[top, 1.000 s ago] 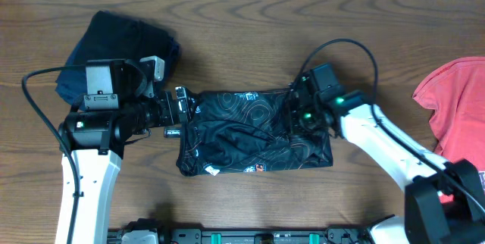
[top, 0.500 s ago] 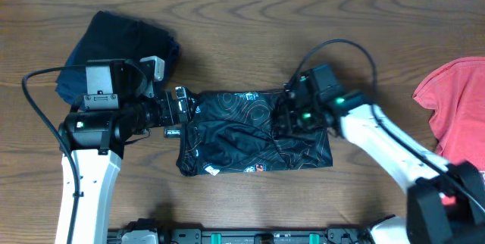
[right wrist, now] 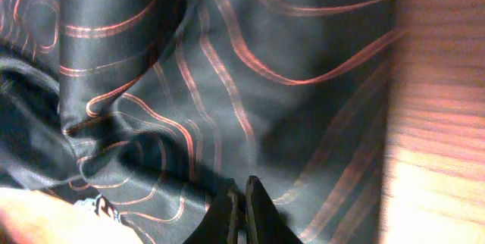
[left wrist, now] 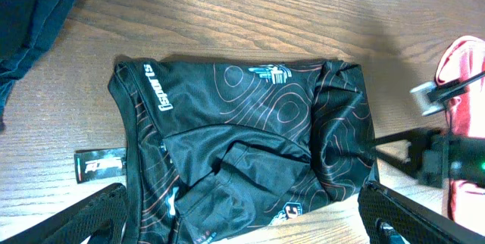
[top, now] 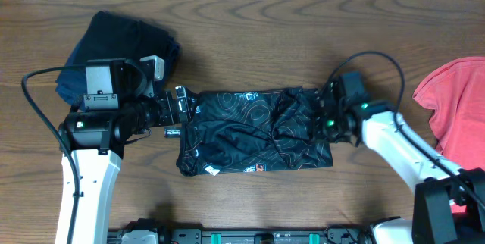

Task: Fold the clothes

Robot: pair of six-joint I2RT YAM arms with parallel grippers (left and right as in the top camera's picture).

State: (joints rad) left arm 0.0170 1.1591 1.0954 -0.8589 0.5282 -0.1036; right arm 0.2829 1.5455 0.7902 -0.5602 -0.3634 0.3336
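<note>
Black jersey [top: 250, 132] lies rumpled between two claws on a wooden worktop [top: 265, 32].
Right claw [right wrist: 242, 192] is pinched closed over the jersey's near edge, with bare wood behind it and a coral T-shirt [top: 455, 100] beyond. Left claw [top: 184, 110] gapes wide at the opposite edge.

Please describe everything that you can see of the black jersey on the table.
The black jersey is thin, slightly shiny fabric with fine orange contour lines and small white logos. It lies folded into a wrinkled rectangle on the wooden table. The shut right end effector is moving over its right side.
</note>
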